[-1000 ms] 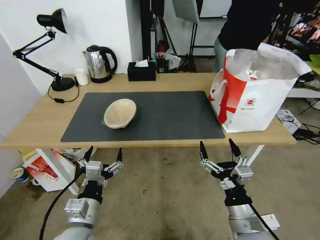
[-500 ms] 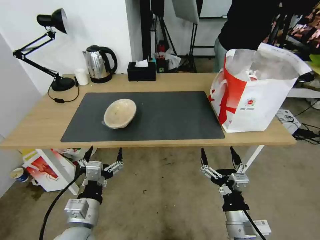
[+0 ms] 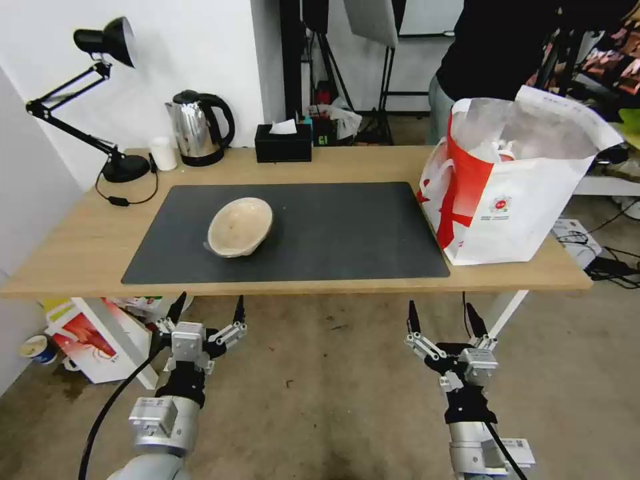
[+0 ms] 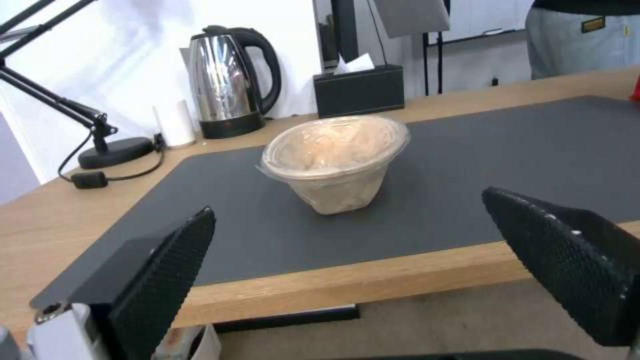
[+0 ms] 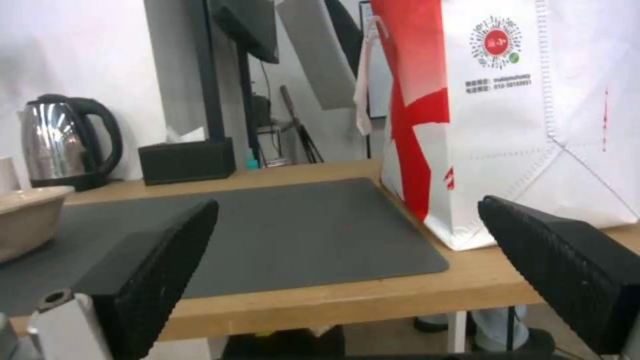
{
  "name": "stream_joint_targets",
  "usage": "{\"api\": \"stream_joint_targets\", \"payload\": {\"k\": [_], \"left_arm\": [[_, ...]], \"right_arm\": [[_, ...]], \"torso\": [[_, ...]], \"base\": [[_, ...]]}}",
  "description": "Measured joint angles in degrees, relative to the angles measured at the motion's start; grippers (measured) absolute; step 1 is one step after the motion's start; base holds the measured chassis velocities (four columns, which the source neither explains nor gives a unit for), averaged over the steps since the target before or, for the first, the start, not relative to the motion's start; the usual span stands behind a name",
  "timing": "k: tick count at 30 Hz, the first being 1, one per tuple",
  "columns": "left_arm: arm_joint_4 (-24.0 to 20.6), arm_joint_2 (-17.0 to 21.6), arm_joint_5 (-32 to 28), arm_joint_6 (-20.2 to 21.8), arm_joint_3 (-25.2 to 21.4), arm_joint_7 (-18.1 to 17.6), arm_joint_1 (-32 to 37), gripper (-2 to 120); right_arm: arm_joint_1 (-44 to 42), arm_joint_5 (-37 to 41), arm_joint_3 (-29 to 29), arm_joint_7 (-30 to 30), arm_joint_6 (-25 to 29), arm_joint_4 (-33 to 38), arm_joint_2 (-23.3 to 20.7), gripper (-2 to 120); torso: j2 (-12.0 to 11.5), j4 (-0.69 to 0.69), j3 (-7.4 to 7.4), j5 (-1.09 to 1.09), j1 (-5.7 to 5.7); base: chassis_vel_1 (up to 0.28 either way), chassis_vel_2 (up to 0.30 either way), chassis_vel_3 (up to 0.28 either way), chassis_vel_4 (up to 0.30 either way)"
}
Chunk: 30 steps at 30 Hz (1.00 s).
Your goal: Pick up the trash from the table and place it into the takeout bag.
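Getting ready to grab the last bowl [image 3: 240,226] on the table [image 3: 80,247].

The beige bowl sits on the grey mat [image 3: 347,227], toward the mat's left end and well away from the bag [image 3: 517,200], which stands at the table's right end with its top open. Both grippers are in front of the table's front edge, left gripper [image 3: 205,312] in front of the mat's left part, right gripper [image 3: 445,317] in front of its right part, each with its jaws spread wide and holding nothing. The left gripper is nearer the bowl, so it looks like the best one to use. The bowl seems thin and has clear wrap over it, so pinch the rim softly and lift it flat.
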Motion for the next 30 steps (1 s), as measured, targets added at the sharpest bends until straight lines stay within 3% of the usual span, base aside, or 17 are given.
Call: {"api": "stream_joint_targets", "payload": {"k": [30], "left_arm": [[0.0,0.0,0.0,0.0,0.0,0.0,0.0,100]], "right_arm": [[2.0,0.2,-0.3,-2.1,0.1,-3.0,0.9,100]], "torso": [[0.0,0.00,0.00,0.01,0.00]], "base": [[0.000,0.000,0.000,0.000]]}}
